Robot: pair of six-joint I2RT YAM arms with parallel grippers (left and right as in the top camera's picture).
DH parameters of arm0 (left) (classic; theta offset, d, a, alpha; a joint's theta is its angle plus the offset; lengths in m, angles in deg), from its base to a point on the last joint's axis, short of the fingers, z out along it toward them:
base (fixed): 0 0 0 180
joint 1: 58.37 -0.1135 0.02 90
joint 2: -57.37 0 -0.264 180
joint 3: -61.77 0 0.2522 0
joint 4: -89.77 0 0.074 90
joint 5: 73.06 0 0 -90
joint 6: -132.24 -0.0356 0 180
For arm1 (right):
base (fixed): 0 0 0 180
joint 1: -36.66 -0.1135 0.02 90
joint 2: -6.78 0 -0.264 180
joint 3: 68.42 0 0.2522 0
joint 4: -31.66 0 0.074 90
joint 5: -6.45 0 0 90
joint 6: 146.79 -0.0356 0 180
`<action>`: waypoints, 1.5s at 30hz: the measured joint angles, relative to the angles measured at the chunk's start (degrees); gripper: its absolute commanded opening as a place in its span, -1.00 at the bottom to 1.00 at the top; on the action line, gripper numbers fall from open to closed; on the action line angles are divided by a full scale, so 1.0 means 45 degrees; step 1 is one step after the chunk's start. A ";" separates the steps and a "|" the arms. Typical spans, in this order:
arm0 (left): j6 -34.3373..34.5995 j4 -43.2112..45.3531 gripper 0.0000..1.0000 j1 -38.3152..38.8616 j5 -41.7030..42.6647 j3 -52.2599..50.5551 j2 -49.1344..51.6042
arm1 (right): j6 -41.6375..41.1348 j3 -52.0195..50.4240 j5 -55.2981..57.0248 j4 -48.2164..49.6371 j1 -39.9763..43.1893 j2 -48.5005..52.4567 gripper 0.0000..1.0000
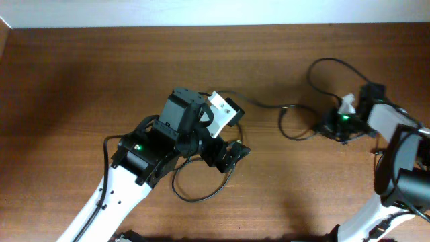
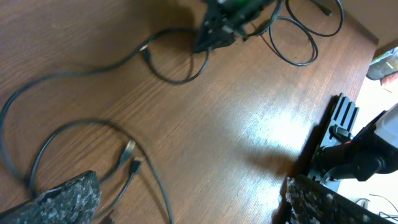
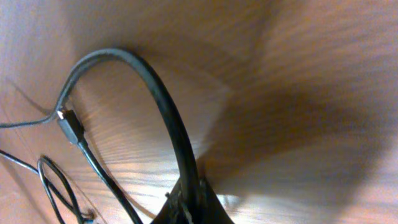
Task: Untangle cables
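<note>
Thin black cables lie on the brown table. One loop (image 1: pixel 201 198) lies under my left gripper (image 1: pixel 232 153), and a strand (image 1: pixel 269 105) runs right to loops (image 1: pixel 316 67) by my right gripper (image 1: pixel 334 126). In the left wrist view my left gripper (image 2: pixel 193 199) is open wide and empty, well above the table; two small plug ends (image 2: pixel 130 157) and a cable loop (image 2: pixel 68 127) lie by its left finger. In the right wrist view my right gripper (image 3: pixel 193 208) is shut on a black cable (image 3: pixel 161 106) that arches up from the jaws; a plug (image 3: pixel 69 126) lies beside it.
The table's far edge meets a white wall (image 1: pixel 201 12). In the left wrist view the right gripper (image 2: pixel 224 25) sits among cable loops (image 2: pixel 295 43), and an arm base with clamp (image 2: pixel 348 143) stands at the table's right edge.
</note>
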 measured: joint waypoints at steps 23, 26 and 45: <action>0.0000 0.0005 0.98 0.0000 0.0000 0.0000 0.0000 | 0.5090 0.1957 0.1438 -0.1681 -0.0219 -0.0078 0.98; 0.0034 0.0000 0.98 0.0000 0.0000 0.0000 0.0000 | 0.7980 0.2293 0.1608 -0.0699 -0.2142 -0.0063 0.98; 0.0034 0.0000 0.98 0.0000 -0.0005 0.0000 0.0000 | 0.9942 0.2404 0.2006 0.5217 -0.5746 0.0656 0.98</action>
